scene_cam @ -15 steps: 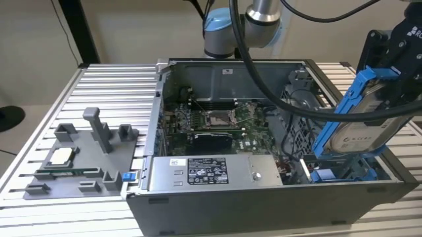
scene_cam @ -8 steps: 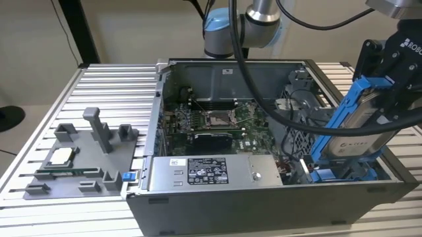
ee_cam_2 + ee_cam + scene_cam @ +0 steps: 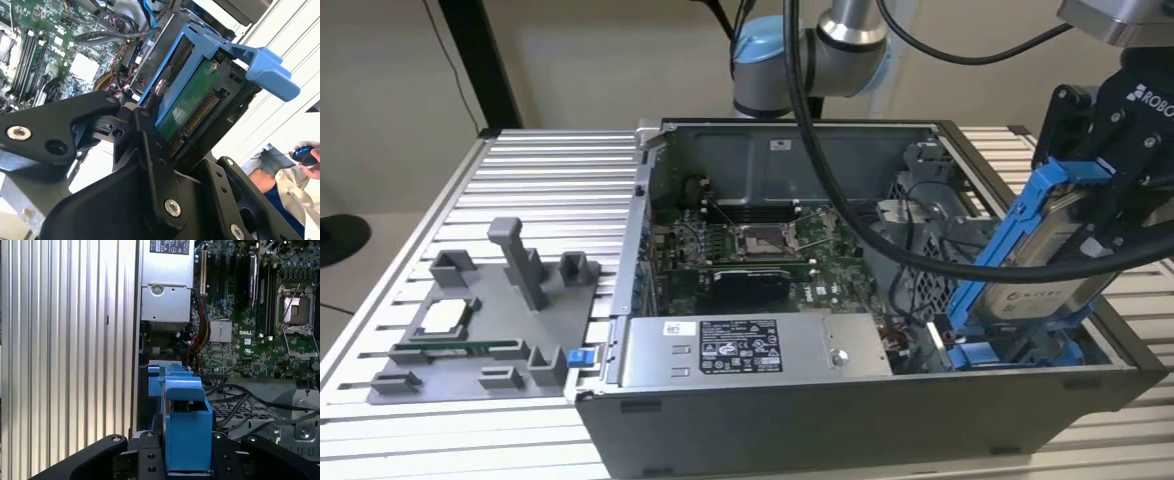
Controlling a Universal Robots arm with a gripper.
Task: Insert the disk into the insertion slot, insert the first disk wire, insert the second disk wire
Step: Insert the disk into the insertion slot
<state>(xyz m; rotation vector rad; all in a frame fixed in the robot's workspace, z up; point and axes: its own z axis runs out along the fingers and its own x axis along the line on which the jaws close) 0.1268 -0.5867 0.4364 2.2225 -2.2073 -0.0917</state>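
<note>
Black and clenched, the tool grips the disk across its upper part, its fingers pressed against the flanks of the bright blue carrier frame that rings the drive. In the exterior view the disk hangs tilted, its labelled silver face towards the camera. Its upper end is up in the tool and its lower end is down among the blue rails of the insertion slot. That slot sits inside the computer case, at the case's near corner on the exterior view's right.

The disk looks to be at the mouth of the slot or partly entered. It is not lying flat and seated, so I judge the first step under way rather than done.

In the second wrist view the drive's green board and its row of gold contacts are bare, with nothing plugged in. Both disk wires therefore appear to be left to do. Loose black cables lie in the case beside the bay, but I cannot tell which are the disk's own.

Further out are the motherboard on the case floor and the grey power-supply box along the case's near edge. A grey fixture stands on the ribbed metal surface towards the exterior view's left.
</note>
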